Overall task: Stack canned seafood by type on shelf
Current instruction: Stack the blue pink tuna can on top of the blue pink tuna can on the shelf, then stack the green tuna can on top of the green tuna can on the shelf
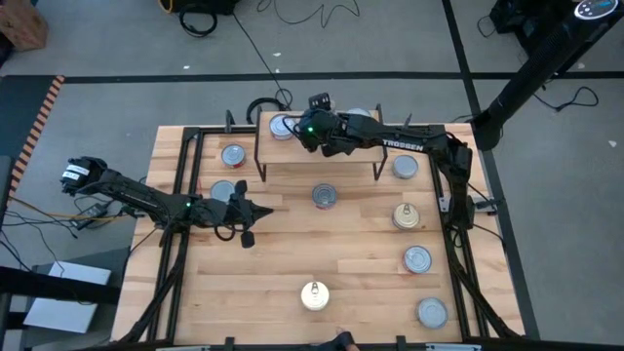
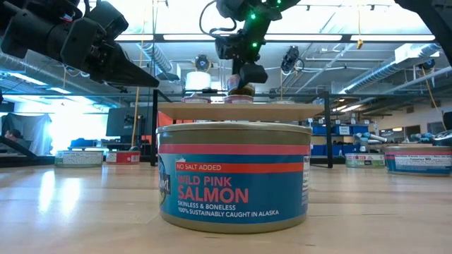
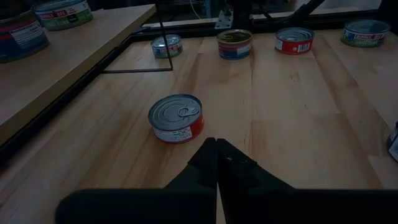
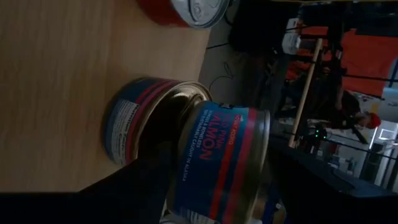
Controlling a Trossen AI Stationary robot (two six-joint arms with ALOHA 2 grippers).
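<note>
My right gripper (image 1: pixel 304 129) reaches over the left part of the light-wood shelf (image 1: pixel 322 156) and has a blue salmon tin (image 4: pixel 217 162) between its fingers. This tin is right over another blue tin (image 4: pixel 140 124) that stands on the shelf board; whether the two touch, I cannot tell. A red tin (image 4: pixel 186 9) stands on the shelf beside them. My left gripper (image 3: pixel 216 146) is shut and empty, well above the tabletop at the left (image 1: pixel 258 210), with a red-sided tin (image 3: pixel 177 118) a little ahead of it. My right gripper has the flat top and bottom of the blue salmon tin between its two fingers. The fingers come in at a slant, more sideways than down (image 2: pixel 244 70). The tin is held level over the blue tin on the shelf, partly covering that tin's top.
Several more tins stand loose on the slatted tabletop: two left of the shelf (image 1: pixel 233 154), one in front of it (image 1: pixel 325 196), several along the right side (image 1: pixel 417 258), one near the front edge (image 1: pixel 314 294). The shelf's thin black legs (image 1: pixel 261 161) stand by my left gripper's far side.
</note>
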